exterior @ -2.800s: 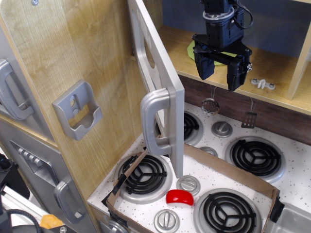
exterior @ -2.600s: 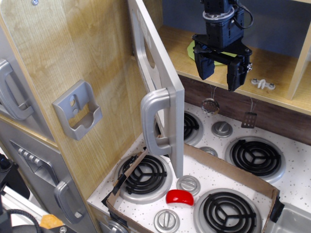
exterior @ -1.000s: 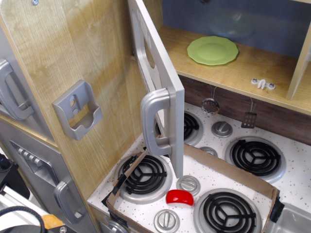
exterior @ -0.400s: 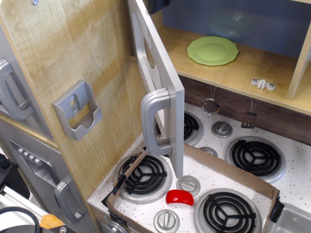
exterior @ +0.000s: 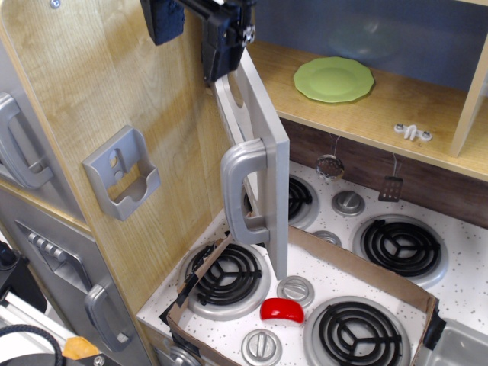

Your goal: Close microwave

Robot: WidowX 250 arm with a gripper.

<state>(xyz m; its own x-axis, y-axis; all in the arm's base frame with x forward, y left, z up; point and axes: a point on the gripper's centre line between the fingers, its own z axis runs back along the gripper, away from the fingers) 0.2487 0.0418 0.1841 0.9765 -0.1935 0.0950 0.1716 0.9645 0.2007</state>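
Observation.image view: the gripper (exterior: 194, 27) hangs at the top of the frame, left of centre, its two dark fingers (exterior: 162, 19) spread apart and holding nothing, one on the wood-panel side and one just above the top edge of the microwave (exterior: 255, 149) door. That grey door stands swung wide open, seen nearly edge-on, running from the upper centre of the frame down toward the middle, with its silver handle (exterior: 242, 191) upright on the free edge facing the camera. The door lies directly below and slightly right of the gripper; its long axis runs down and toward the viewer, away from the hinge near the top. Whether the right-hand finger touches the door's upper edge cannot be told. The cavity the door must cover sits to the right, where a green plate (exterior: 334, 78) rests on a wooden shelf (exterior: 396, 114). Closing looks likely to call for a push on the door's outer face toward the right of the frame; the task appears barely begun
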